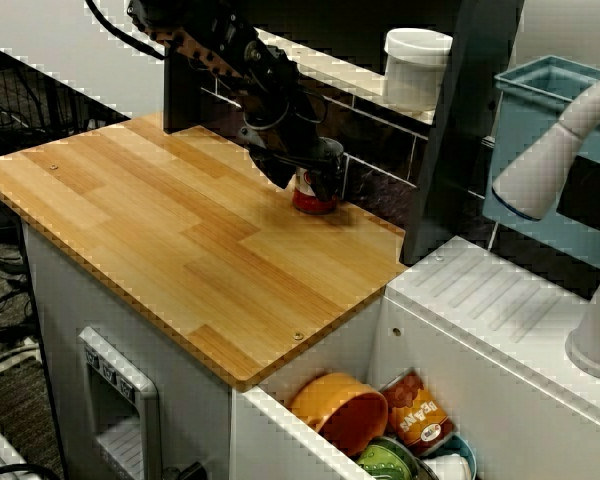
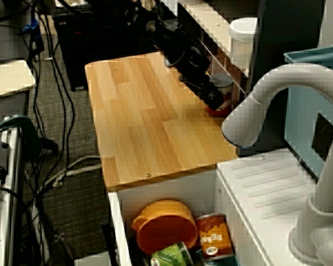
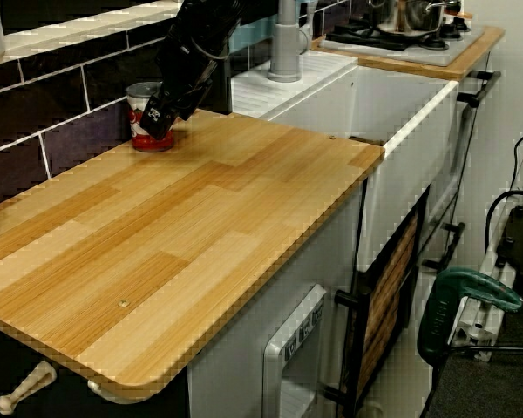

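A red-labelled can (image 1: 316,199) stands upright on the wooden counter (image 1: 180,230), at its back right near the dark tiled wall. My black gripper (image 1: 310,180) reaches down over it from the left, a finger on either side of the can's lower half. The view from above shows the gripper (image 2: 215,100) covering the left side of the can (image 2: 225,88). In the low view along the counter, one finger (image 3: 159,113) lies against the front of the can (image 3: 139,104). Whether the fingers press on the can is not visible.
A white tub (image 1: 417,65) sits on the shelf behind the can. To the right, a white sink unit holds an orange bowl (image 1: 340,410) and several cans (image 1: 420,418). A white faucet (image 1: 555,155) arches above the ribbed draining board (image 1: 490,295).
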`<state>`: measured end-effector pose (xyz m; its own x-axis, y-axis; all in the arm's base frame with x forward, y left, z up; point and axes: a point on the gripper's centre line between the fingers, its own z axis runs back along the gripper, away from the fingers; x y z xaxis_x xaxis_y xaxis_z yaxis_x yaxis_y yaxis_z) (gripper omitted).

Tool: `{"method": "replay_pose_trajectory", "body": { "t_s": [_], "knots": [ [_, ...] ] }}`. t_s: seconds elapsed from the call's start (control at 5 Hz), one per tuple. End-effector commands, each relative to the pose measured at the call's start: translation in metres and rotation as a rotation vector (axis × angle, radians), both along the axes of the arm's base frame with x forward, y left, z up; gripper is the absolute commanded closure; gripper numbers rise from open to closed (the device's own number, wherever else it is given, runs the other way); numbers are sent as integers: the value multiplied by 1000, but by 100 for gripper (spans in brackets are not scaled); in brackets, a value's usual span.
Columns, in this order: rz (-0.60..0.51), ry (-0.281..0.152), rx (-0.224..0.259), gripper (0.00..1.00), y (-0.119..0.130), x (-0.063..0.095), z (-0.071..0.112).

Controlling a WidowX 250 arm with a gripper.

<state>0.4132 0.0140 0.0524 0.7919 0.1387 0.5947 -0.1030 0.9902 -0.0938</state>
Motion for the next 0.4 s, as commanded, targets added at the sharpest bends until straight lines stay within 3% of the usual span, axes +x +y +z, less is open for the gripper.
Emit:
{"method": "replay_pose_trajectory", "body": {
  "t_s": [0.0,0.2],
  "knots": [
    [3,-50,3,0,-10,0,7],
    [0,-53,0,0,-9,2,8]
  ]
}}
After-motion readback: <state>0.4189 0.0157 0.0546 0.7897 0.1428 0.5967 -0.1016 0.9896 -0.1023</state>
